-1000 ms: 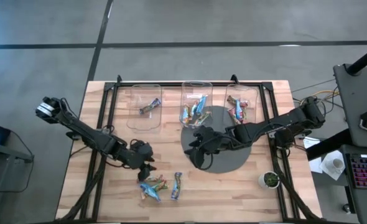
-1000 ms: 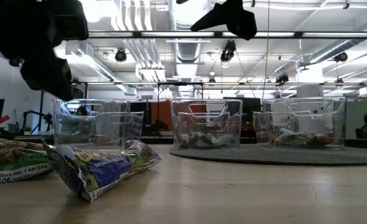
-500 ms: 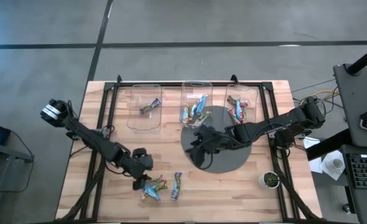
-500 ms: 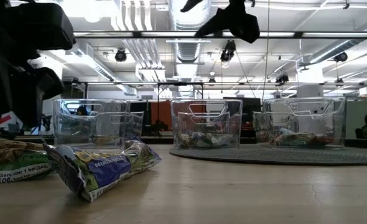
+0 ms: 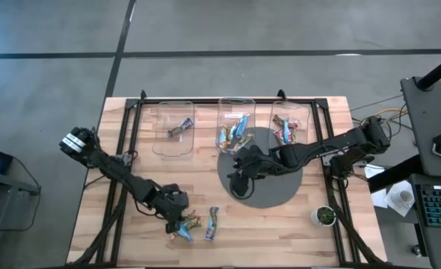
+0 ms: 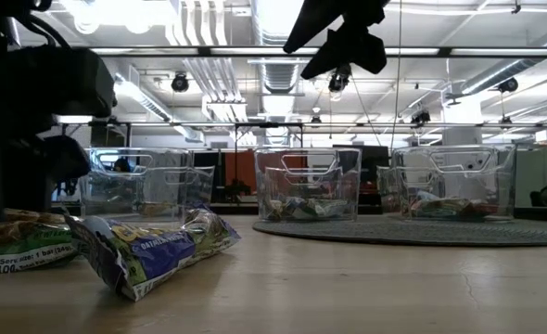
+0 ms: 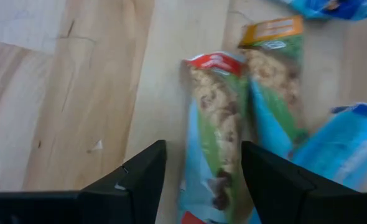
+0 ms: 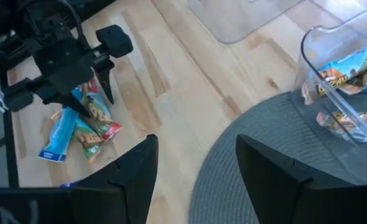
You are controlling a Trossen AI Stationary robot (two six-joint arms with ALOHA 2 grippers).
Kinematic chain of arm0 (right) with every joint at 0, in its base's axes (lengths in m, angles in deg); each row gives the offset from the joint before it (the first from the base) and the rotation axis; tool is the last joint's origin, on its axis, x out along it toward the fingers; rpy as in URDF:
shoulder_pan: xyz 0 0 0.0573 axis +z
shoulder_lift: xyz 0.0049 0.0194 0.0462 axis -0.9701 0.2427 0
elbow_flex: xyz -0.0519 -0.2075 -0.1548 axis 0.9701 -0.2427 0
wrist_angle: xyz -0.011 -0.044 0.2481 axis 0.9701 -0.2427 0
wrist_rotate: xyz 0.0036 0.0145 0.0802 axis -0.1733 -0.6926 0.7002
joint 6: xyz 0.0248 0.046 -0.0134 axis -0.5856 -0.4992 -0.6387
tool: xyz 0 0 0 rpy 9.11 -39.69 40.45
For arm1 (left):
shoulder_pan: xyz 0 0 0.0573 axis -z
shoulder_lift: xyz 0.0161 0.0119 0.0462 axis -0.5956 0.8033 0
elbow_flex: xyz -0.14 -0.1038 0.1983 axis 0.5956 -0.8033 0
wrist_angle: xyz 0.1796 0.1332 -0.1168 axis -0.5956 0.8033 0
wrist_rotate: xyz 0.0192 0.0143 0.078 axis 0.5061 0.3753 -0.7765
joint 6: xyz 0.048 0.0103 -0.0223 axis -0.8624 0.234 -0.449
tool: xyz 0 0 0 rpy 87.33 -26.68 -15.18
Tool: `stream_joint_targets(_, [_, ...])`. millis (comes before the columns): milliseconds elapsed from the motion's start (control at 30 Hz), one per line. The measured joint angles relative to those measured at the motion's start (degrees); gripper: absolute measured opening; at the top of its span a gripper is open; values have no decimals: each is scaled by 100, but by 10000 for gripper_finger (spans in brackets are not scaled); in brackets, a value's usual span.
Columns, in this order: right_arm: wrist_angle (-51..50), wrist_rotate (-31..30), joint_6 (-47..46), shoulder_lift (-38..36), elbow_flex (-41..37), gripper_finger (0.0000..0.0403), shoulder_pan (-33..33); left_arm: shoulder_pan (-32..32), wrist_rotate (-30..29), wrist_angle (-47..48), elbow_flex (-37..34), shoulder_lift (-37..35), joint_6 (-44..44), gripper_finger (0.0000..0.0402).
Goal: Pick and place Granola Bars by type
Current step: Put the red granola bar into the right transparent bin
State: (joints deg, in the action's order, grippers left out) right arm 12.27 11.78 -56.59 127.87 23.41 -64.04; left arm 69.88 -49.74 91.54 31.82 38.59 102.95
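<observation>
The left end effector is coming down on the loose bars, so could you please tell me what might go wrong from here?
1. The left end effector, open, straddles a green bar that touches another green bar; closing may well catch both.
2. A blue bar overlaps that pile, so a lift could drag it along.
3. The right end effector hovers over the grey mat near the bins; paths may cross.

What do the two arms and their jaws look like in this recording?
Both arms are dark, slim and jointed. The left arm has at its far outer end a black joint with white stripes. The left gripper and the right gripper each have two flat, matte black, wedge-shaped jaws. Thin black cables run along the right arm.
</observation>
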Motion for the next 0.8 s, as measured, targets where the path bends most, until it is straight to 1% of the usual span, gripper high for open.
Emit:
stream_joint_targets(133, [-33, 0, 119, 0, 0, 206, 1, 4, -52, 70, 108, 280, -5, 193])
stream_joint_targets(267, [-114, -51, 117, -13, 0, 206, -2, 7, -158, 508, 329, 389, 48, 191])
stream_joint_targets(333, [-124, -114, 117, -45, 0, 205, -21, -8, -167, 663, 407, 389, 48, 183])
stream_joint_targets(400, [-132, -224, 118, -122, 0, 205, -38, -24, -169, 707, 451, 365, 4, 168])
stream_joint_targets(533, [-127, -478, 146, -339, 0, 205, -57, -89, -174, 809, 543, 358, 13, 123])
stream_joint_targets(667, [-178, -474, 230, -533, 0, 205, -106, -220, -264, 950, 604, 288, 109, 86])
stream_joint_targets(733, [-268, -232, 111, -551, -15, 205, -186, -302, -304, 1093, 674, 181, 125, 76])
stream_joint_targets(800, [-223, 293, -95, -541, -73, 205, -314, -369, -537, 1307, 780, -5, 110, 71])
